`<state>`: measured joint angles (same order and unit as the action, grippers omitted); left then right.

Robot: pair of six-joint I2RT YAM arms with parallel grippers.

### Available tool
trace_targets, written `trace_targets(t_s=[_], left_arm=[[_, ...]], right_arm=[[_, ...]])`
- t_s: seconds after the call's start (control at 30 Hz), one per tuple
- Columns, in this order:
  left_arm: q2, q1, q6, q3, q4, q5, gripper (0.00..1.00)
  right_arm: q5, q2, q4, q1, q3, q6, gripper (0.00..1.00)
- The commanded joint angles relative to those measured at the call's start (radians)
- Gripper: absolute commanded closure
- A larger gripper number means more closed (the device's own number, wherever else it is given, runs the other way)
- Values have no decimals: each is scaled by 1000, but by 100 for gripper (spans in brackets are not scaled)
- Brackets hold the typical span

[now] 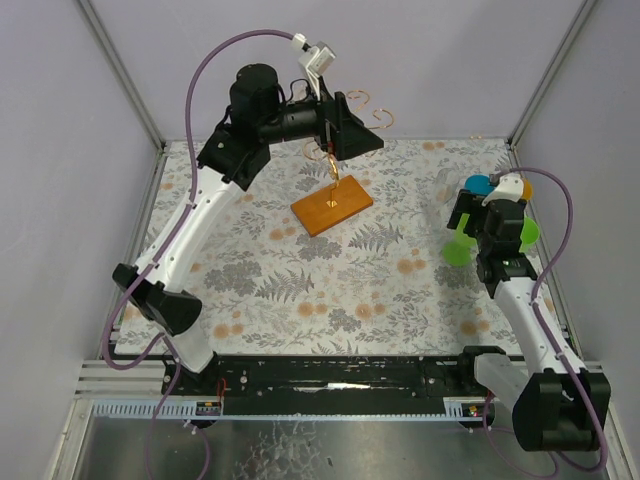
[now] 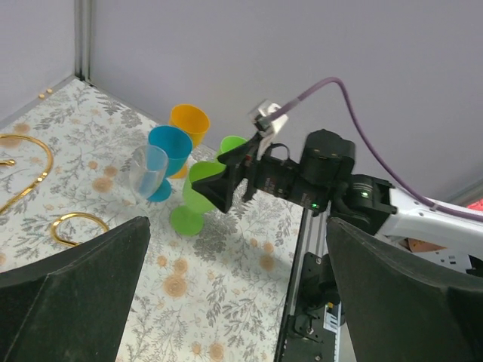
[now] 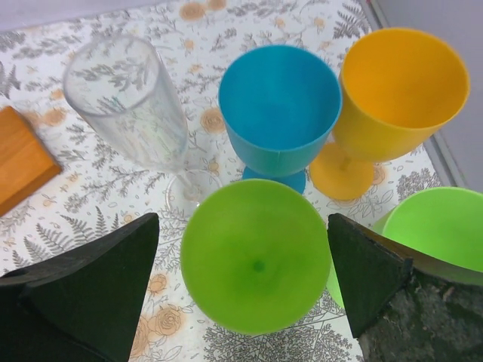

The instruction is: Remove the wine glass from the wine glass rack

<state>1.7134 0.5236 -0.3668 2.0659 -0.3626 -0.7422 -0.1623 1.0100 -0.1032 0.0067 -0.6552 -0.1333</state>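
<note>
Since the green wine glass (image 3: 256,256) stands on the desk (image 1: 300,290), well apart from the wine glass rack (image 1: 330,212), treat removal as apparently done: your right end effector (image 3: 243,226) sits spread wide around it, and the left end effector (image 2: 238,226) is likewise spread and empty.

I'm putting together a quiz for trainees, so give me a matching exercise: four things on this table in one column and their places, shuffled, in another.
1 clear glass
2 blue glass
3 orange glass
4 wine glass rack

a mid-table, apart from the glasses
b by the right wall
c between clear and orange
d glass closest to the rack

Pairs: 1-d, 2-c, 3-b, 4-a
</note>
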Motion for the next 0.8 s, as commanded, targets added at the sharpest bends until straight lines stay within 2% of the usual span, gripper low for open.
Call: trace_targets(t_s=[0.0, 0.13, 0.27, 0.47, 0.6, 0.77], left_arm=[[33, -45, -32, 42, 98, 9, 0], [70, -117, -80, 78, 145, 38, 0], [111, -222, -196, 99, 225, 69, 0], [137, -353, -329, 51, 327, 102, 0], [152, -421, -452, -6, 386, 87, 0], [156, -482, -578, -85, 451, 45, 0]], right_arm=[[13, -72, 46, 7, -81, -14, 1], [-17, -129, 107, 7, -136, -9, 1], [-44, -157, 169, 7, -233, -8, 1], [-32, -135, 270, 7, -402, -57, 1], [40, -88, 336, 7, -517, -105, 1], [204, 12, 419, 7, -661, -177, 1]])
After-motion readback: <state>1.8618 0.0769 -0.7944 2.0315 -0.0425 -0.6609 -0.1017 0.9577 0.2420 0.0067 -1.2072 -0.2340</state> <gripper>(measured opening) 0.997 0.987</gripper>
